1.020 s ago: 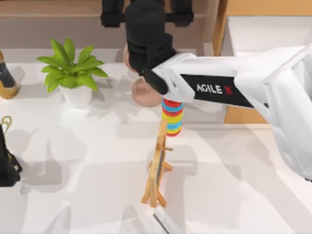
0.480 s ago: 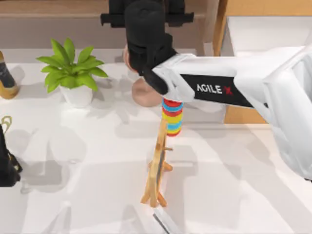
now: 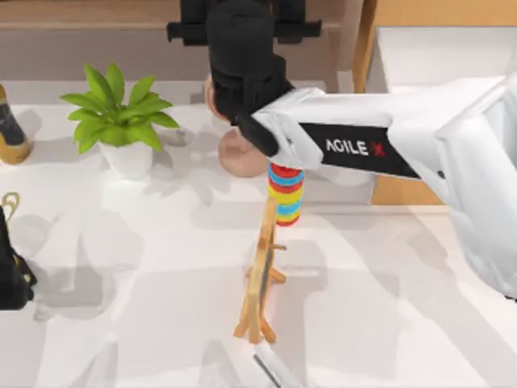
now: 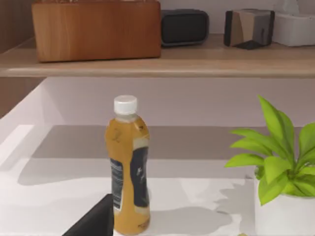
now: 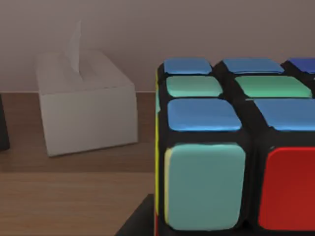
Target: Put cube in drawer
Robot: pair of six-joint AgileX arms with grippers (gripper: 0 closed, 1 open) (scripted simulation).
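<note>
The cube, black-framed with blue, green, red and yellow stickers, sits very close in the right wrist view on a brown shelf. My right gripper reaches over that shelf at the back of the table. Its jaws stand on either side of the cube, shut on it. My wrist hides the cube from above. The drawer, light wood with a white inside, stands open at the back right, under my right forearm. My left arm rests at the left edge of the table.
A potted plant, an orange bottle, a stack of coloured rings, a wooden stand and a pinkish object are on the table. A tissue box sits on the shelf beside the cube.
The right gripper's jaws have drawn inward around the cube over the last second. The arm itself has stayed in place.
</note>
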